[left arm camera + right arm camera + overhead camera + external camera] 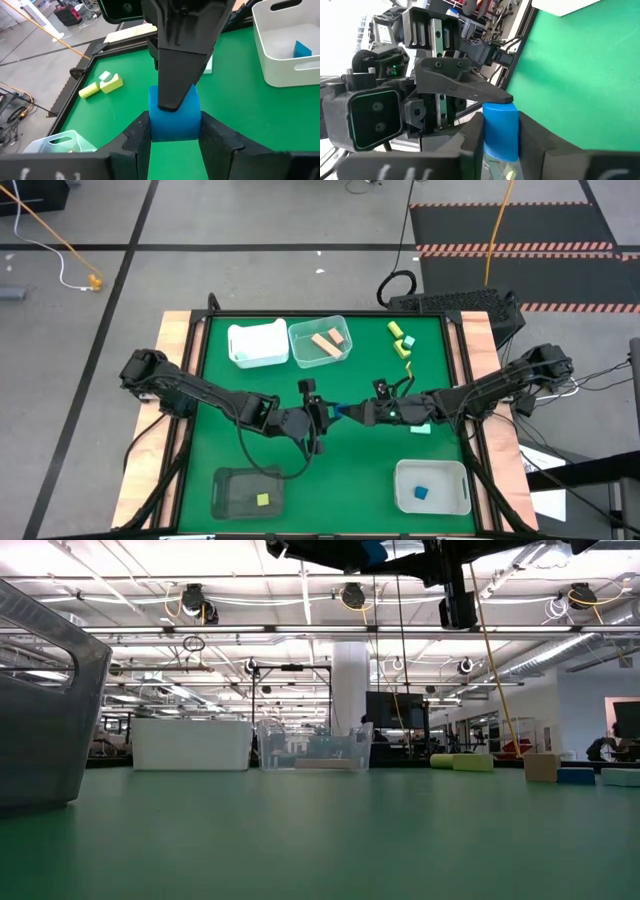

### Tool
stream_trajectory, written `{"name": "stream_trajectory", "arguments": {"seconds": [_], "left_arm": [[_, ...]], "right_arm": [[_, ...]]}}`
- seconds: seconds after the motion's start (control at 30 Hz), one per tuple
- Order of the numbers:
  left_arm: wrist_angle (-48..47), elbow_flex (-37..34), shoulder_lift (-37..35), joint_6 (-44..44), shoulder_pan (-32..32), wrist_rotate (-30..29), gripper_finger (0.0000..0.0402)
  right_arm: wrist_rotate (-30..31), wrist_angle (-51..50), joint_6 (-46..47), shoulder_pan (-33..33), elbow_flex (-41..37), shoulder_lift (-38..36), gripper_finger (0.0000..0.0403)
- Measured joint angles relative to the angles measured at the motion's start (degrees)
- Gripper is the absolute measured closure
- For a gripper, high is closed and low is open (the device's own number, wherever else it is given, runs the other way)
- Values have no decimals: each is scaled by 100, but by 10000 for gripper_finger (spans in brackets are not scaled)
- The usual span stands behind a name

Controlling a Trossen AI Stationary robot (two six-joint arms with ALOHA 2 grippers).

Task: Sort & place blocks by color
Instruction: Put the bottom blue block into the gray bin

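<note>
Where the two arms meet over mid-table, the left gripper [318, 418] and right gripper [358, 413] point at each other with a blue block [343, 411] between them. Left wrist view: blue block [174, 114] pinched between the left fingers [137, 137], with a finger of the right gripper pressing on its top. Right wrist view: same block [500, 131] seated between the right fingers [536, 137] too. Both grippers clamped on it, held above the green table [350, 470].

Elsewhere: yellow-green blocks [400, 339] far right; tan blocks [331, 339] in the clear bin [319, 341]; one blue cube [421, 492] in the near-right white bin [432, 486]; one yellow-green cube [263, 500] in the dark bin [247, 492]; far white bin [258, 344].
</note>
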Motion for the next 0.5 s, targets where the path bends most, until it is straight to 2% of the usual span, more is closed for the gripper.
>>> {"name": "stream_trajectory", "arguments": {"seconds": [0.2, 0.23, 0.33, 0.5], "left_arm": [[47, 0, 0, -305, 7, -20, 267], [65, 0, 2, -369, 7, -20, 249], [148, 0, 4, -658, 11, 7, 163], [144, 0, 4, -1399, -17, -22, 39]], "right_arm": [[-20, 4, -34, 0, 0, -2, 340], [-73, 8, -39, 0, 0, -4, 340], [-309, -87, -129, 0, 7, -2, 340], [-512, -974, -164, 4, 4, -331, 340]]}}
